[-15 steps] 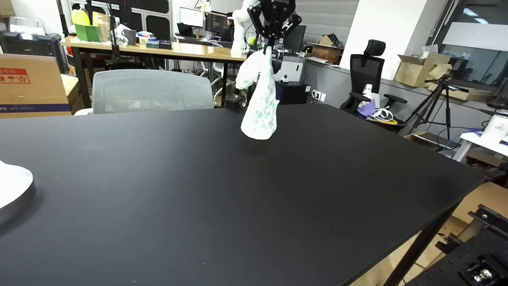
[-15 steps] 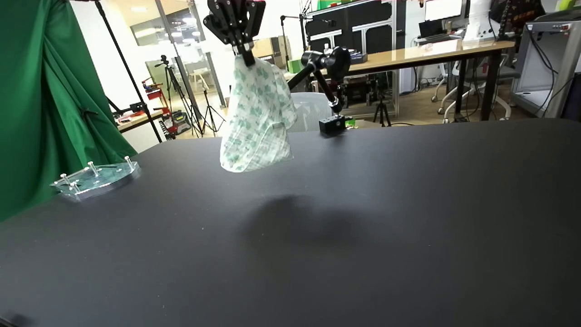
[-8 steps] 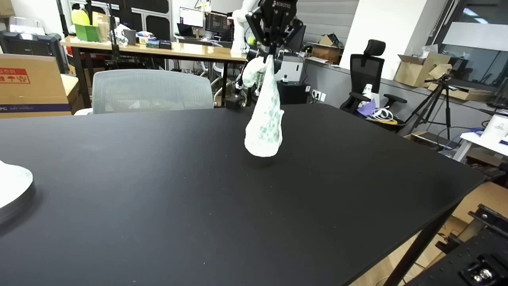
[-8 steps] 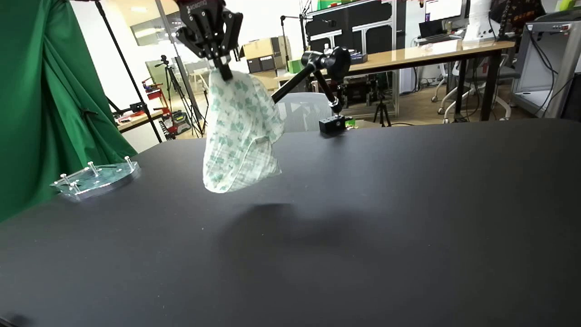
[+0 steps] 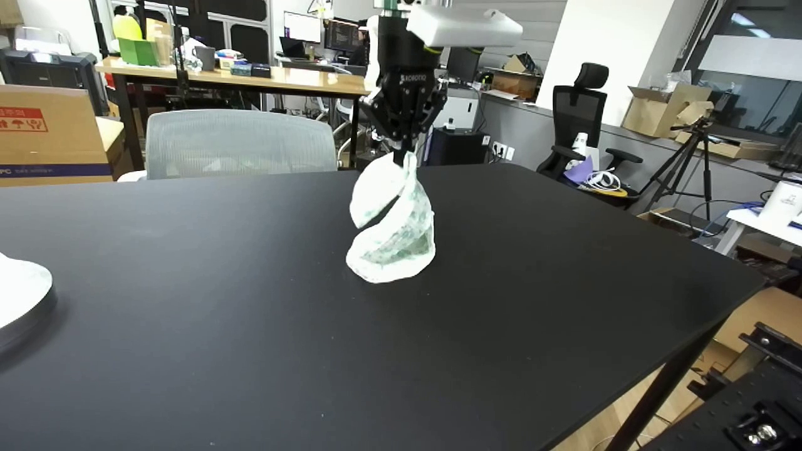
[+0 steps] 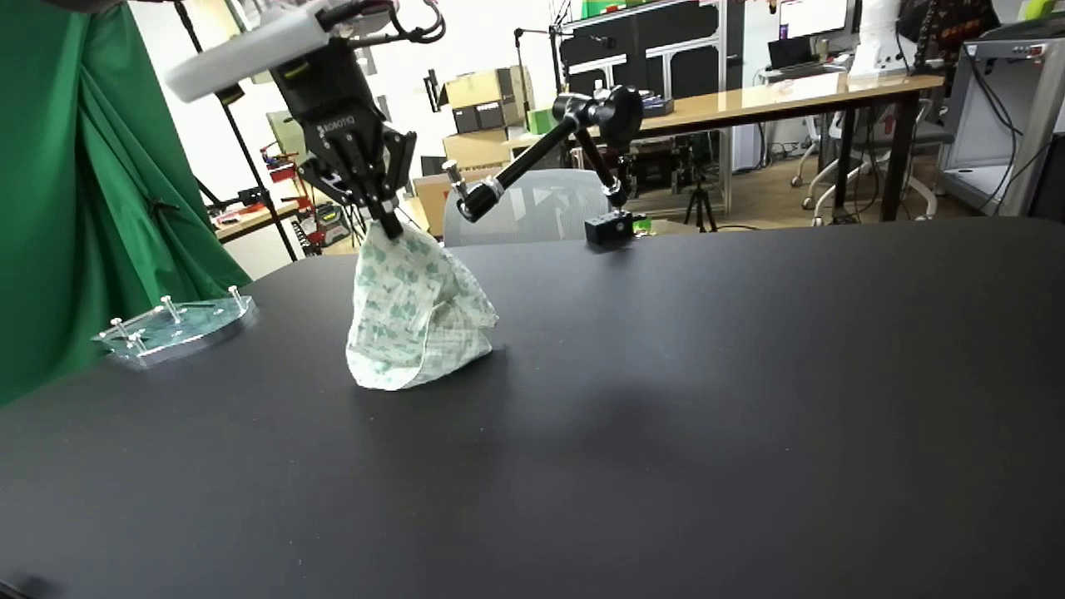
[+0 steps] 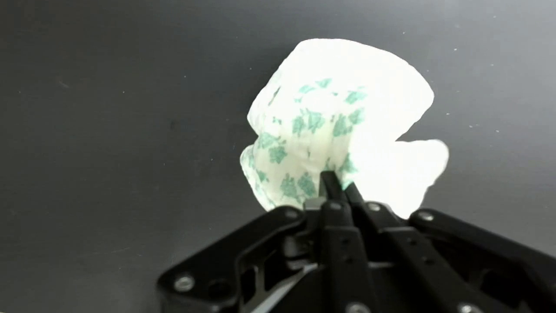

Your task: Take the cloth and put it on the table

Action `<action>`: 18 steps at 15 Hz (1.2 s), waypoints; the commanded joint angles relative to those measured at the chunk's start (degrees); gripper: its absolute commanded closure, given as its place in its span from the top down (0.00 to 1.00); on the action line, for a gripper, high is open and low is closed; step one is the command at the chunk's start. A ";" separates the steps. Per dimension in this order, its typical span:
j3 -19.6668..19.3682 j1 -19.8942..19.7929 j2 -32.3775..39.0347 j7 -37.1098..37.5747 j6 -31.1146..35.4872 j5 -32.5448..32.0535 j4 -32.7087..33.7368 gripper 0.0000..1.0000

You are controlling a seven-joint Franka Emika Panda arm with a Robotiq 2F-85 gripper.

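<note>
The cloth is white with green leaf prints and shows in both exterior views (image 5: 401,235) (image 6: 408,312) and in the wrist view (image 7: 312,117). It hangs from my gripper, which shows in both exterior views (image 5: 402,156) (image 6: 389,226) and in the wrist view (image 7: 341,184). The fingers are shut on the cloth's top, pinching it. The cloth's lower edge appears to touch the black table (image 5: 250,351) (image 6: 707,466), and its lower part bends and spreads there. A loose flap hangs to one side. The pinched part between the fingers is mostly hidden.
A clear plate with upright bolts (image 6: 179,329) lies at the table's edge. A black jointed arm (image 6: 574,125) stands on a small black base (image 6: 610,229) at the table's far edge. A white rounded object (image 5: 22,291) is at the table's left. A grey mesh chair (image 5: 241,144) stands behind.
My gripper has moved down toward the table with the cloth in it. The cloth hung above the table before; its lower edge now appears to touch and fold on it.
</note>
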 commanded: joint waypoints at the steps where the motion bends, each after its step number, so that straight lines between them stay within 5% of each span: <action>1: -2.25 1.70 3.40 5.68 3.16 -7.48 0.14 0.01; 2: -2.66 1.98 4.26 6.04 3.36 -8.49 0.28 0.27; 4: -3.46 2.57 5.47 6.46 3.69 -9.95 0.39 0.34; 13: -3.67 3.70 3.96 6.04 1.76 -8.76 -0.63 0.95; 18: -2.12 3.57 0.69 4.69 -0.84 -7.11 -1.57 1.00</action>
